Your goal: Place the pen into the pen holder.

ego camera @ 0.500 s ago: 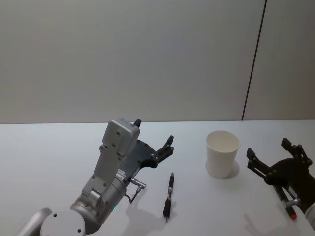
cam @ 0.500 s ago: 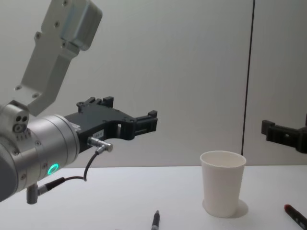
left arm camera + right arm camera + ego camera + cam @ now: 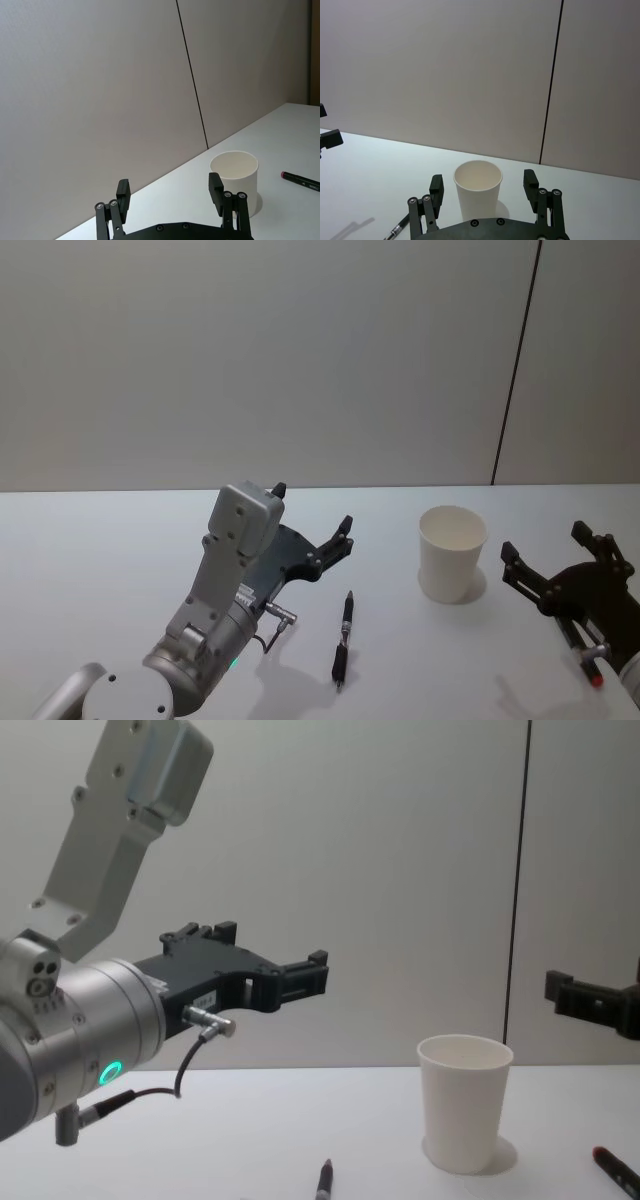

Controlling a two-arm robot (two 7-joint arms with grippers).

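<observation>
Looks like the reach step, ahead of any grasp; holds nothing in either gripper. Hovers the left gripper (image 3: 313,507) above the table (image 3: 120,560), fingers spread wide and empty; leaves the pen (image 3: 343,636) untouched, flat on the table below those fingertips, a little back toward the wrist and off to the side of the finger nearer the cup (image 3: 452,553). Hangs the right gripper (image 3: 544,541) low on the cup's other side, fingers likewise spread apart and empty; has the cup upright just ahead of those fingertips, framed between them in the right wrist view, with nothing seen inside.

As a guess at the next move: calls for lowering the left fingers over the pen's barrel, turning the wrist so as to straddle it across its length, then closing; after that, a lift, a tilt toward upright and a carry over the cup's rim; probably needs the fingertips almost on the table, given so thin and low a thing.

By count: one cup; one black pen under the left fingers; one red-tipped marker (image 3: 594,674) behind the right fingers, by the wrist; two grippers.
</observation>
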